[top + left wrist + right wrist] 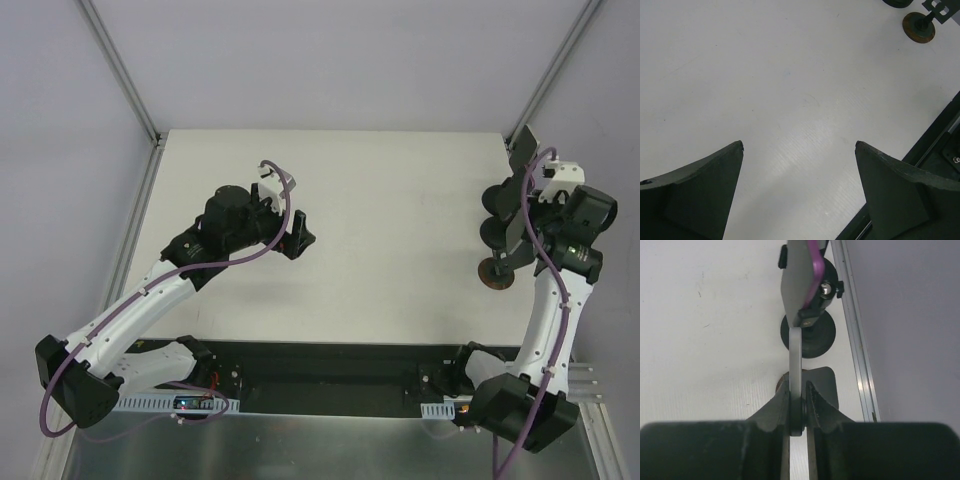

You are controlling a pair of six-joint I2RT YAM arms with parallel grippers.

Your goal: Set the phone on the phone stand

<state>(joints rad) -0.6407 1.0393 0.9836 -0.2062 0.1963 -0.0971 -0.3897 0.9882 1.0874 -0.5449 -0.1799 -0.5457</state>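
Observation:
My right gripper (pixel 527 214) is shut on the phone (pixel 522 155) and holds it on edge above the table, at the far right. In the right wrist view the phone (pixel 795 360) shows edge-on between my right gripper's (pixel 796 383) jaws. The phone stand (pixel 496 272) stands just below and beside the phone, with its round brownish base on the table and its black head parts (pixel 810 342) behind the phone. The stand's base also shows in the left wrist view (pixel 918 27). My left gripper (pixel 300 238) is open and empty over bare table left of centre, its jaws wide apart (pixel 799 145).
An aluminium frame rail (pixel 856 340) runs along the table's right edge, close to the stand. Another rail (pixel 130 90) runs at the back left. A black strip (pixel 330 375) lies along the near edge between the arm bases. A purple cable (pixel 816 262) hangs near the phone's top.

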